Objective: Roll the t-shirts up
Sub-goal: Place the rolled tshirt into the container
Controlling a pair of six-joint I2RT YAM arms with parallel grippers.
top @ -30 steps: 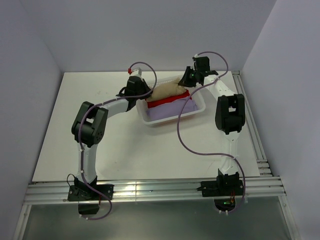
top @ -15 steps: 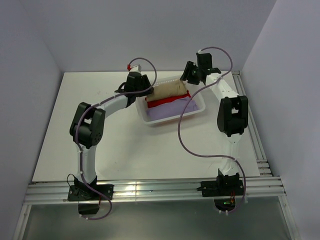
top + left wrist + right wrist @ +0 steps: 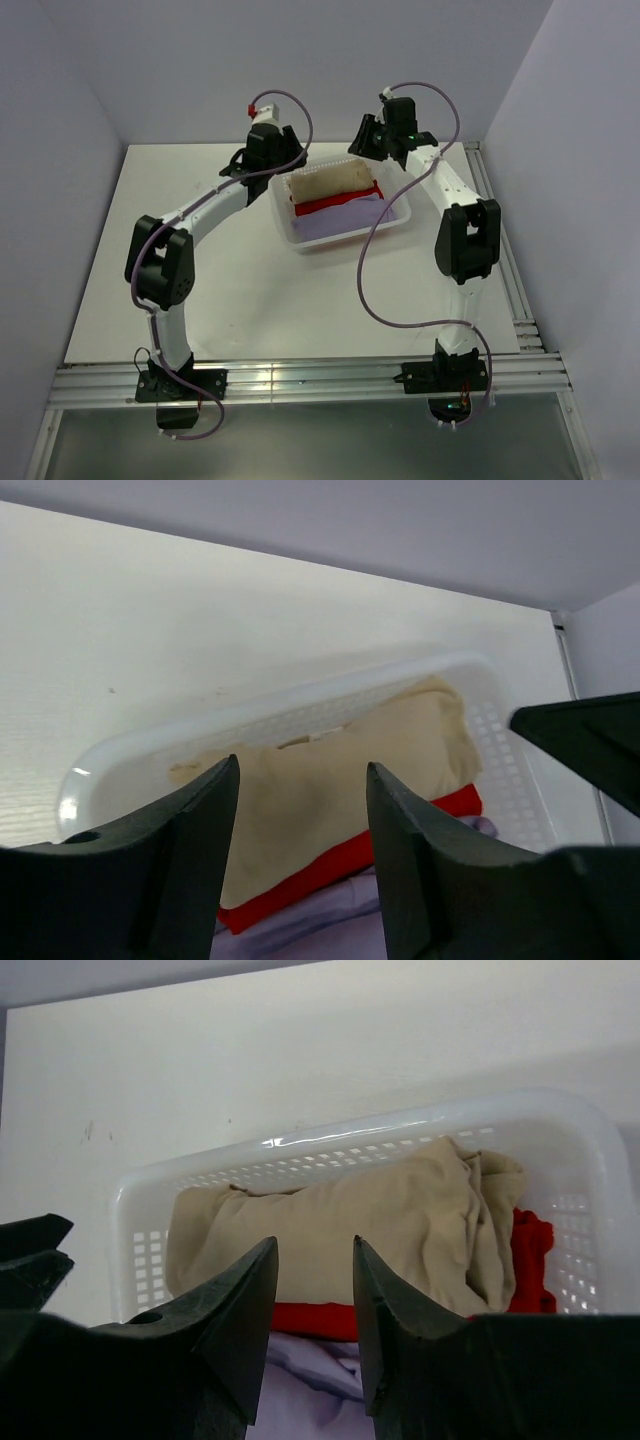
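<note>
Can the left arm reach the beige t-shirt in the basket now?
Probably yes: the left tool is open close to the basket, facing the beige t-shirt, which lies uncovered with nothing between.

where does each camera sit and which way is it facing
Top external: fixed above and behind the bases, looking down on the table and basket; left arm and right arm show.
Left wrist: on the left arm, looking down into the basket at the tan shirt; the open left gripper frames it.
Right wrist: on the right arm, looking into the basket; the open right gripper shows.
Shared: both wrist views show the tan shirt and red shirt.
</note>
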